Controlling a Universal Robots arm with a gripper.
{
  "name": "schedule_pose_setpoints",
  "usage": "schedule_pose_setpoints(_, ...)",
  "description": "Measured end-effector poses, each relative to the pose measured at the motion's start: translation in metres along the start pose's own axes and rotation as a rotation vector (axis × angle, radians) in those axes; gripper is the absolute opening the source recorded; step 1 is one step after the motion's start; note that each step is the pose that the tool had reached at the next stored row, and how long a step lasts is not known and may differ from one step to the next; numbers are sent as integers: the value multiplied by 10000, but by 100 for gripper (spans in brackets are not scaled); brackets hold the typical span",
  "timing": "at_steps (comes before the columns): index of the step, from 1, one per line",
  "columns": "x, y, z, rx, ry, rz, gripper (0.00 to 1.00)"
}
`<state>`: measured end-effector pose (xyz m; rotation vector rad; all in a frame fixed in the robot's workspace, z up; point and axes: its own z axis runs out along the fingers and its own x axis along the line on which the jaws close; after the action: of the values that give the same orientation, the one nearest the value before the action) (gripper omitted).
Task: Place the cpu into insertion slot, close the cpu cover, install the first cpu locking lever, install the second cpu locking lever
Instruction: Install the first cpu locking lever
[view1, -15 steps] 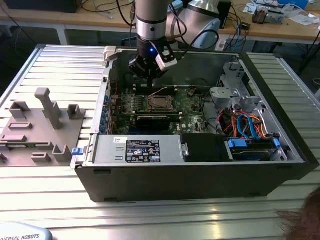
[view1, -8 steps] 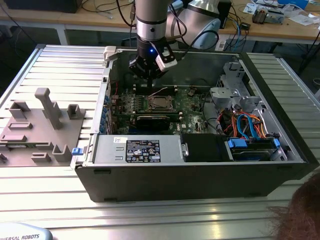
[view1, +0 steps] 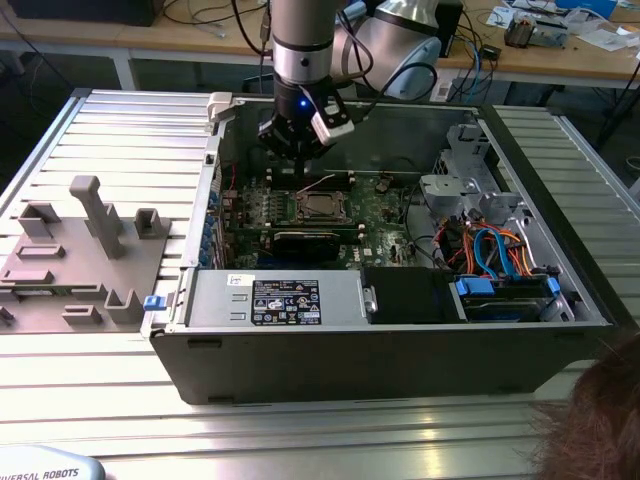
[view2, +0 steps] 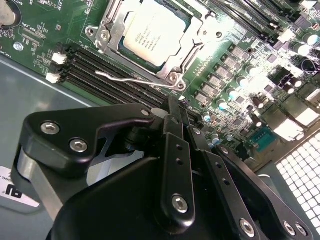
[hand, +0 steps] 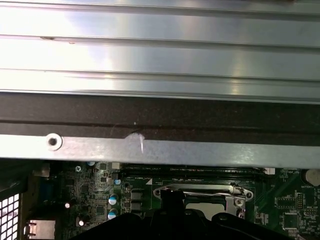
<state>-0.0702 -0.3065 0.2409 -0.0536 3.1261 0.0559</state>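
a: where's the chip?

b: down flat in the socket on the green board, inside the open case. looks seated square. cover folded down around it, top face showing through the window.

a: and the claw?

b: narrow, fingers pressed together, nothing held. hanging just above the board, close beside the wire lever along the socket's far edge. in the exterior view, up over the far side of the socket.

a: lever latched?

b: no; stands clearly raised, its free end well away from the frame.

a: how to handle it well, then?

b: push with the closed tip on the wire itself, near the free end, never on the cover or the memory slots alongside. press down first, then sideways under the catch. slow and steady, since thin spring wire slips off a smooth fingertip easily.
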Motion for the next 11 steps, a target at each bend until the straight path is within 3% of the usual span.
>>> schedule_pose_setpoints(11,1,-1,25,3,2,0,11)
